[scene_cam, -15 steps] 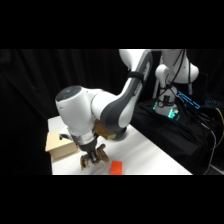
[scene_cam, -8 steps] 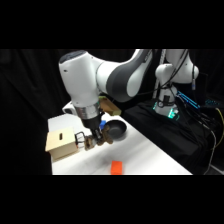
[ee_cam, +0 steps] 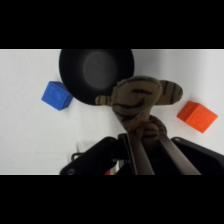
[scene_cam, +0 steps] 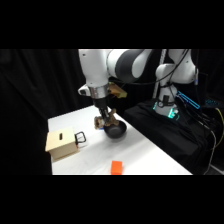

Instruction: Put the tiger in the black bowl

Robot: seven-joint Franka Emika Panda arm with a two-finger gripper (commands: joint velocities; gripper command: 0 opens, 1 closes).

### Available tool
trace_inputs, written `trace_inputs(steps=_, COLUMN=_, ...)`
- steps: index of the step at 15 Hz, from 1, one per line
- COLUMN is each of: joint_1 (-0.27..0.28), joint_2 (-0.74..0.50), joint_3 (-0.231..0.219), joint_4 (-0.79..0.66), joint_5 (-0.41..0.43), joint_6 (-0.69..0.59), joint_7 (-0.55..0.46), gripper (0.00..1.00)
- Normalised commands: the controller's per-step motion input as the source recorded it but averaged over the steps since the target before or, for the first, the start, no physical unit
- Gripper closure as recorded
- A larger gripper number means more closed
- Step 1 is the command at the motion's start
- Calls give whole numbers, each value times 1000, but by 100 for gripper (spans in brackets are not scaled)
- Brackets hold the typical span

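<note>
My gripper (scene_cam: pixel 106 116) hangs from the white arm over the middle of the table, shut on the tiger (scene_cam: pixel 102 122). In the wrist view the tiger (ee_cam: pixel 138 99), tan with dark stripes, sticks out past the gripper (ee_cam: pixel 150 139), and its head overlaps the near rim of the black bowl (ee_cam: pixel 95 70). From the side, the black bowl (scene_cam: pixel 116 131) sits on the table just right of and below the toy. The bowl's inside looks bare.
A tan wooden box (scene_cam: pixel 61 143) with a black handle stands at the table's left edge. An orange block (scene_cam: pixel 117 167) lies near the front edge; orange block (ee_cam: pixel 197 116). A blue cube (ee_cam: pixel 56 95) sits beside the bowl. Dark equipment with lights (scene_cam: pixel 167 111) stands right of the table (scene_cam: pixel 145 155).
The arm has lifted away from the wooden box and swung toward the back right, carrying the tiger to the black bowl's edge.
</note>
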Motion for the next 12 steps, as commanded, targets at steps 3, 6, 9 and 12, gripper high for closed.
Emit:
trace_inputs(steps=3, joint_1=-166, joint_2=-396, joint_3=-31, joint_4=-520, joint_5=-34, joint_6=262, joint_7=-130, gripper=95)
trace_inputs(steps=6, joint_1=-139, joint_2=-260, joint_3=-30, joint_4=-408, joint_5=-14, joint_6=299, joint_7=-133, gripper=95)
trace_inputs(steps=9, joint_1=-105, joint_2=-152, joint_3=-28, joint_4=-339, joint_5=-9, joint_6=299, joint_7=-129, gripper=95)
trace_inputs(steps=12, joint_1=-77, joint_2=-72, joint_3=-26, joint_4=-268, joint_5=-26, joint_6=315, joint_7=-120, gripper=95)
